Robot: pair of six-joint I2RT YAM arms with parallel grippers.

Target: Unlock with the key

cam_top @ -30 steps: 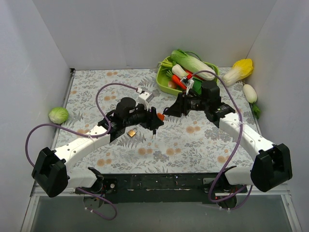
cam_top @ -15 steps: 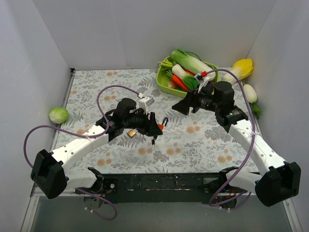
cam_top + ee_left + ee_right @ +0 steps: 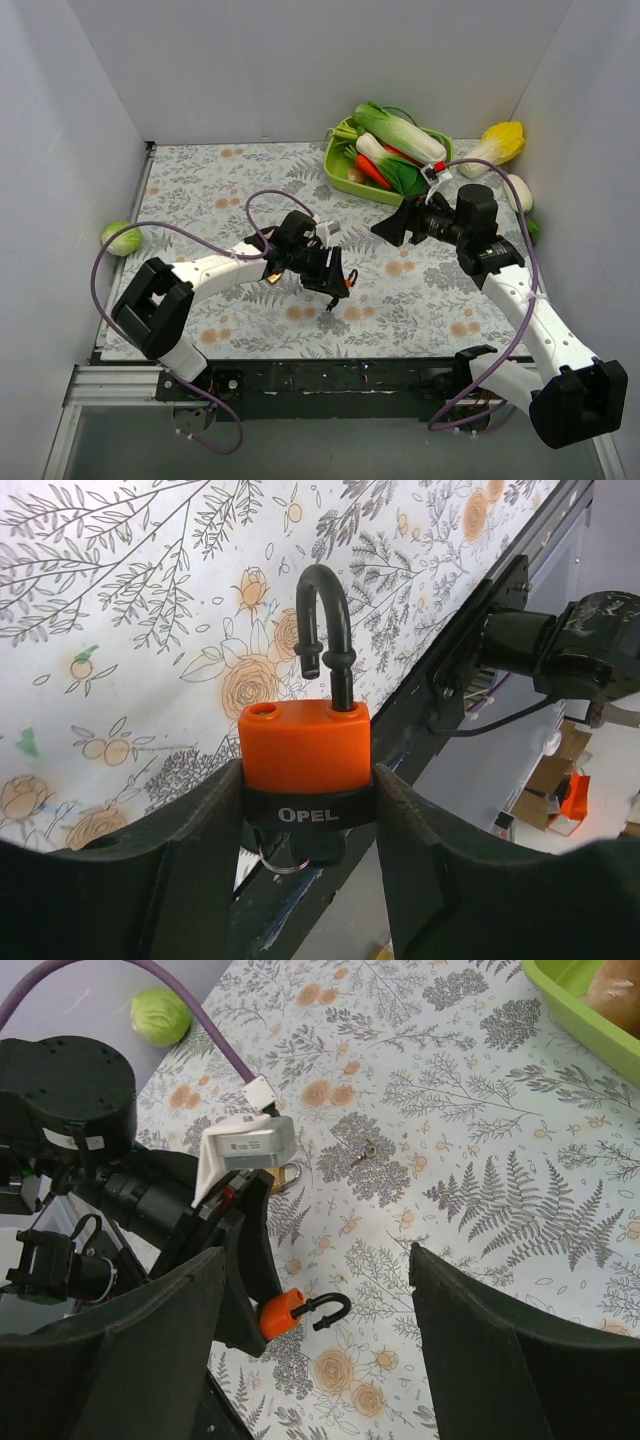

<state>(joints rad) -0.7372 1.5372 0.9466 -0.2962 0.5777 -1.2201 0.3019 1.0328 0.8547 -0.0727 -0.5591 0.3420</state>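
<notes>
My left gripper (image 3: pixel 337 279) (image 3: pixel 308 772) is shut on an orange padlock (image 3: pixel 304 742) with a black base marked OPEL. Its black shackle (image 3: pixel 322 620) is sprung open, with one leg out of its hole. The key (image 3: pixel 318 848), black-headed, sticks in the padlock's underside, with a wire ring beside it. The padlock is held just above the floral mat. It also shows in the right wrist view (image 3: pixel 280 1313). My right gripper (image 3: pixel 386 227) (image 3: pixel 315 1260) is open and empty, off to the right of the padlock and above it.
A brass padlock (image 3: pixel 286 1175) (image 3: pixel 272 275) lies by the left wrist. A small silvery key (image 3: pixel 362 1153) lies on the mat. A green tray (image 3: pixel 343 181) of vegetables stands at the back right. A cabbage (image 3: pixel 122 238) lies at the left wall, and chicory (image 3: pixel 497 145) at the right.
My right gripper has drawn back to the right, away from the padlock. My left arm has carried the padlock right and nearer the front edge, key hanging below.
</notes>
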